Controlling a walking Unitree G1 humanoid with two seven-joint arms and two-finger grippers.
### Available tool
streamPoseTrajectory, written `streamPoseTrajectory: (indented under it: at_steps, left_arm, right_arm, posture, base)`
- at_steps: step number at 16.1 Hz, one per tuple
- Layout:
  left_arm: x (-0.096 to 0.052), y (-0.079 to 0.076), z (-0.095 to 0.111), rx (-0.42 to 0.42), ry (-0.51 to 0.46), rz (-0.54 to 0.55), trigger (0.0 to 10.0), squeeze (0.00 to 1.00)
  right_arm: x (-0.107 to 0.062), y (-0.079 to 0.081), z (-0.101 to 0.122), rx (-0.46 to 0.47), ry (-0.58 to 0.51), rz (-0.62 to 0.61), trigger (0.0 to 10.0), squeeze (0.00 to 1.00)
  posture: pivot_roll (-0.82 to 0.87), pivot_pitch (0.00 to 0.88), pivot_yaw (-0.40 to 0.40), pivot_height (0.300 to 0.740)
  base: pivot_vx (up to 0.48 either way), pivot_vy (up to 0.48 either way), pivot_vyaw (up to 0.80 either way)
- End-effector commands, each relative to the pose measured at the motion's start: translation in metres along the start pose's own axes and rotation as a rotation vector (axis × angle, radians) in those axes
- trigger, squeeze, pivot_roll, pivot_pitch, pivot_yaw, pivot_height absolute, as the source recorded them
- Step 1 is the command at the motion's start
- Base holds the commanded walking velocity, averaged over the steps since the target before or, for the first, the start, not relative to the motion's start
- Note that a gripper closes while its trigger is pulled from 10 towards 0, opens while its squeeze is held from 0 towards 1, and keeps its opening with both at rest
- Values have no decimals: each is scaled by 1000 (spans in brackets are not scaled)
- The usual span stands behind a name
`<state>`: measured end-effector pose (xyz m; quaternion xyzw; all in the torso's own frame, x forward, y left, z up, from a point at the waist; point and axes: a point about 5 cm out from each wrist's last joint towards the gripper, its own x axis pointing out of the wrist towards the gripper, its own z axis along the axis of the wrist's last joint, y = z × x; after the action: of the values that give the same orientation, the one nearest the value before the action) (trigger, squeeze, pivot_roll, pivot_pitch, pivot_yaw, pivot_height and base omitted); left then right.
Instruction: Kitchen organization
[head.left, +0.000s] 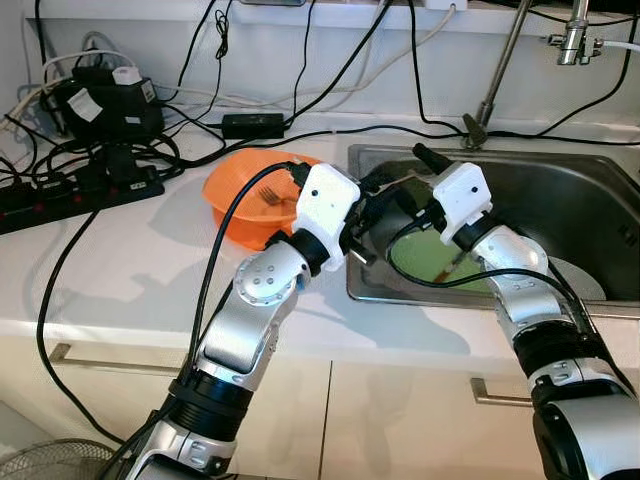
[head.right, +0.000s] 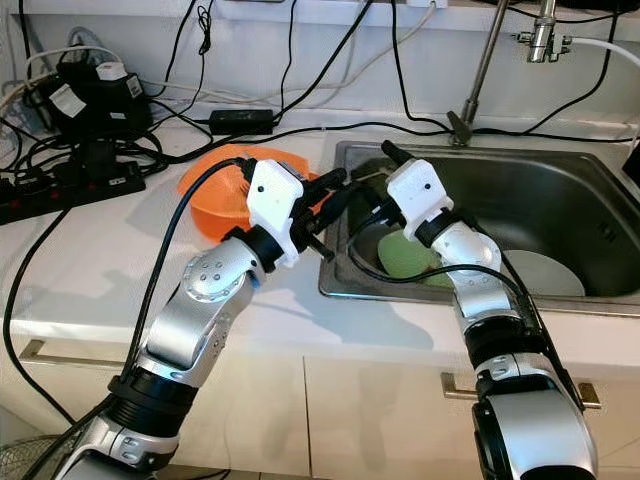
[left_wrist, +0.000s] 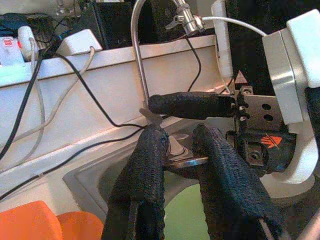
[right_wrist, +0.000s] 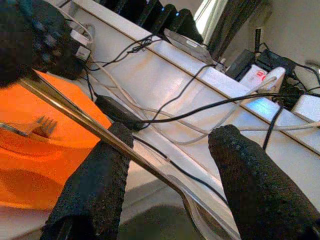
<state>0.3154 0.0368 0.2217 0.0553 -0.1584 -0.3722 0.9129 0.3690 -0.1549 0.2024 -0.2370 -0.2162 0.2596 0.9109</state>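
Both grippers meet above the left rim of the steel sink. My left gripper is shut on a metal utensil, pinched between its two black fingertips. The long handle of the utensil runs from the left gripper across to my right gripper. That gripper stands open, and the handle rests against one of its fingers. An orange bowl with a fork in it sits on the counter just left of the sink. A green plate lies in the sink below the grippers.
A white plate lies in the sink at the right. The faucet rises behind the sink. Power strips, adapters and black cables crowd the back left of the white counter. Cupboard fronts with handles are below.
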Motion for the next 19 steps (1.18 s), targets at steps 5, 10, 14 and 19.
streamPoseTrajectory:
  at_steps: [5, 10, 14, 19]
  left_arm:
    - [5, -4, -6, 7, 41, -26, 10000, 0]
    - [5, -3, -8, 8, 48, -22, 10000, 0]
    - [5, -2, -8, 14, 50, -16, 10000, 0]
    - [5, 0, -9, 20, 56, -4, 10000, 0]
  right_arm:
    - [2, 5, 7, 8, -32, 22, 10000, 0]
    - [2, 6, 7, 16, -34, 29, 0, 0]
    - [2, 6, 7, 14, -31, 27, 0, 0]
    - [1, 5, 6, 15, -22, 23, 0, 0]
  posture:
    - [30, 0, 41, 740]
    - [31, 0, 41, 740]
    - [33, 0, 41, 740]
    - [32, 0, 41, 740]
  base:
    - [0, 0, 0]
    - [0, 0, 0]
    - [0, 0, 0]
    - [0, 0, 0]
